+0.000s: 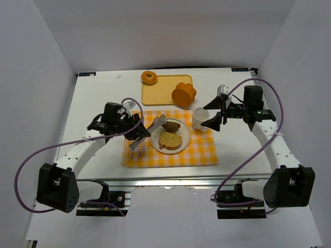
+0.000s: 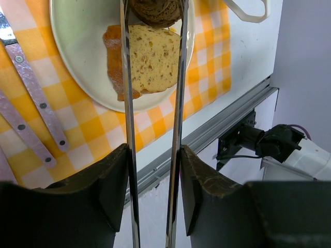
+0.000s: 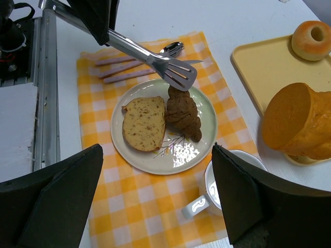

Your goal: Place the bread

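1. Seeing the dark croissant [image 3: 183, 112] lying on the white plate [image 3: 170, 160], against the seeded bread slice [image 3: 144, 123].
2. My left gripper [image 2: 153, 150] is clamped on the tongs [image 3: 150, 55]; their tips sit at the croissant's end, and I can't tell if they touch.
3. My right gripper [image 1: 211, 115] hangs beside the mug [image 3: 227, 181], jaws wide apart.

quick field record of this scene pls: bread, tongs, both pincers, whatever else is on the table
plate: on checked cloth, holds slice and dark roll
slice: flat, beside the roll
dark roll: on far side of plate
tongs: tips over the roll, contact unclear
left pincer: shut on tongs
right pincer: open, holds nothing, by mug
tray: behind cloth, holds donut and orange loaf
cutlery: on cloth, left of plate
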Motion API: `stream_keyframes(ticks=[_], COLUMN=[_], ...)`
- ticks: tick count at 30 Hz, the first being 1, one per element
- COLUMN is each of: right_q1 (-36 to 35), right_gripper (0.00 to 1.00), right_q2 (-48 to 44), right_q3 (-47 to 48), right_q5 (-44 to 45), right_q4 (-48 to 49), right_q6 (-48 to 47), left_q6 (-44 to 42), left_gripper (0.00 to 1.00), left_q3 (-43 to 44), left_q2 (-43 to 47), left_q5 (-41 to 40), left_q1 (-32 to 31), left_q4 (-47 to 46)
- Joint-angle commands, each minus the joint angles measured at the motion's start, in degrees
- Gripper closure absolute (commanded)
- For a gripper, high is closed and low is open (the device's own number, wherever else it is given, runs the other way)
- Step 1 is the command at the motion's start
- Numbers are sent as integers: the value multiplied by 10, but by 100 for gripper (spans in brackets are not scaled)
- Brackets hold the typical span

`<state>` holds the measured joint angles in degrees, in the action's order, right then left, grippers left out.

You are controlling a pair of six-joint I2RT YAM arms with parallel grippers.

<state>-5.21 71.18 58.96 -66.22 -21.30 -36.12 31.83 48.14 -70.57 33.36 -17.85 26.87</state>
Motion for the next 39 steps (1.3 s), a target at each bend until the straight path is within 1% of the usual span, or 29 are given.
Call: stream_keyframes(ticks=[1, 12, 19, 22, 29, 33, 34, 36, 37, 38, 39], right_q1=[3, 3, 3, 3, 3, 3, 3, 3, 3, 3, 3], right_gripper=[11, 11, 11, 11, 11, 11, 11, 10, 11, 11, 11], right_q2=[-10, -8, -8, -9, -10, -10, -11, -11, -12, -11, -10], right_q3=[-4, -4, -5, -6, -8, -8, -8, -7, -7, -6, -5], right_q5=[-15, -17, -17, -18, -19, -20, -18, -18, -18, -19, -20], right_q4=[11, 15, 16, 16, 17, 17, 17, 16, 16, 16, 14], right_q6=[4, 6, 7, 8, 8, 8, 7, 6, 7, 6, 6], left_q6=[0, -9, -14, -6, -31, -41, -41, -50, -58, -75, -84], left_gripper=[48, 43, 42, 42, 42, 43, 44, 58, 67, 81, 86], left_q3=[10, 27, 42, 45, 68, 76, 77, 78, 84, 88, 89], left_q2=[4, 12, 20, 25, 32, 34, 34, 32, 28, 25, 15], left_q5=[4, 4, -37, -51, -73, -84, -88, -103, -136, -160, -180], left_q1=[-1, -1, 4, 14, 61, 73, 78, 85, 94, 99, 105], left_q4=[-13, 13, 39, 34, 81, 90, 89, 88, 93, 97, 96])
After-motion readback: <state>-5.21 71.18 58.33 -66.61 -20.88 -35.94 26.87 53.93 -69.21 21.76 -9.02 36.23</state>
